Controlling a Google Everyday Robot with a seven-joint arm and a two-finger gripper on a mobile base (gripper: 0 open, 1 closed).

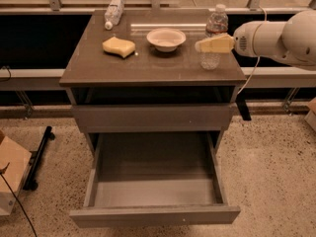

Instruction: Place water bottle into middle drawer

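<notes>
The middle drawer (155, 184) is nearest. It is pulled fully out at the bottom of the cabinet, and its grey floor and side walls show. To its left on the speckled floor are a cardboard box (11, 174) and a black bar (39, 157) lying at a slant.

Above the open drawer is a shallower grey drawer front (152, 117), which is pushed in, with a dark gap between it and the counter (148, 68).

On the counter, a yellow sponge (118, 47) lies left of centre. A white bowl (166, 38) sits just right of the sponge and slightly farther back.

The water bottle (217, 24) stands upright near the counter's right edge, to the right of the bowl. Its white cap is on and a label band runs round its upper body.

The white arm (281, 36) reaches in level from the right. Its yellowish gripper (201, 45) crosses the bottle at mid-height, with its tip pointing left just past the bottle toward the bowl. It cannot be told how far the gripper is open or whether it has hold of the bottle.

A smaller clear bottle (113, 13) lies on its side at the far left corner of the counter, cap toward the near left. Behind it a window rail (158, 6) runs along the back.
</notes>
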